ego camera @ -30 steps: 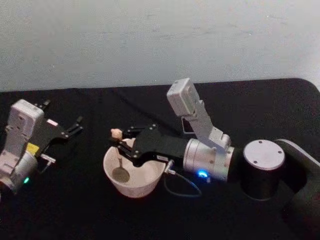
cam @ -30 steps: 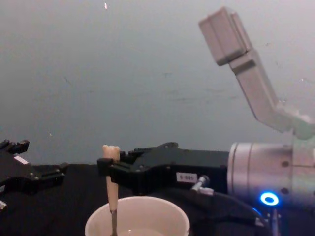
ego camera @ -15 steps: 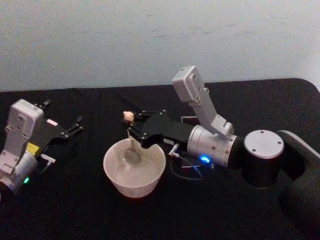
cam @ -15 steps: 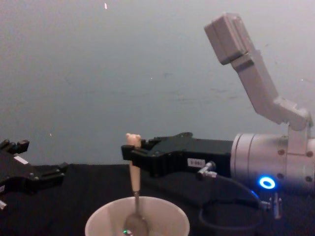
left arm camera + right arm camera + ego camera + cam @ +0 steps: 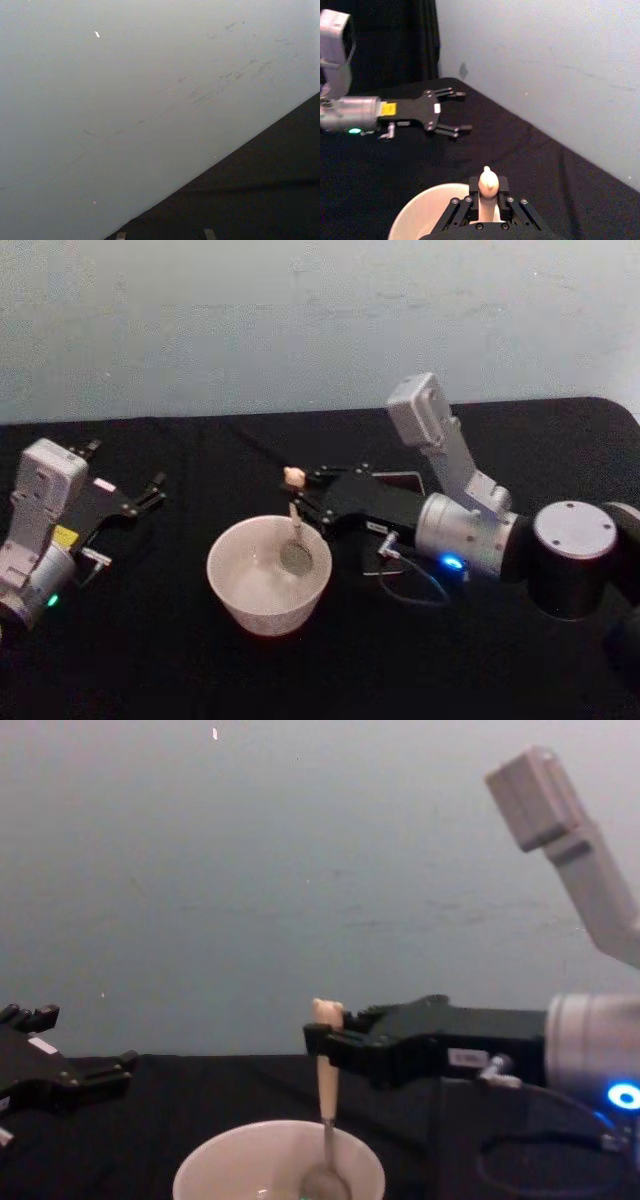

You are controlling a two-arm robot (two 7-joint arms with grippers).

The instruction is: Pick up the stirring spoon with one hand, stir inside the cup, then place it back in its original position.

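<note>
Sweeping across from the cup's left side over the past second, the stirring spoon (image 5: 296,525) now stands at the right side of the cup (image 5: 226,540), and my right arm has drawn back to the right with it. My right jaws are clamped on the beige handle just under the little bear head, holding the spoon nearly upright. Its metal bowl is down inside the cup, close to the right-hand wall; whether it touches the wall I cannot tell. From the chest view the spoon (image 5: 326,1092) drops straight in past the rim of the cup (image 5: 225,1175). I judge the stirring to be under way, with the return of the spoon not yet begun.

My left jaws sit parked at the left over the black worktop (image 5: 150,660), spread apart and holding nothing.

The risk I see is at that right wall. If my sweep runs wider, the spoon could catch the rim and push or tip the cup, which nothing holds. My grip is also high on a thin handle, so a knock at the bottom could swing the spoon in my jaws.
</note>
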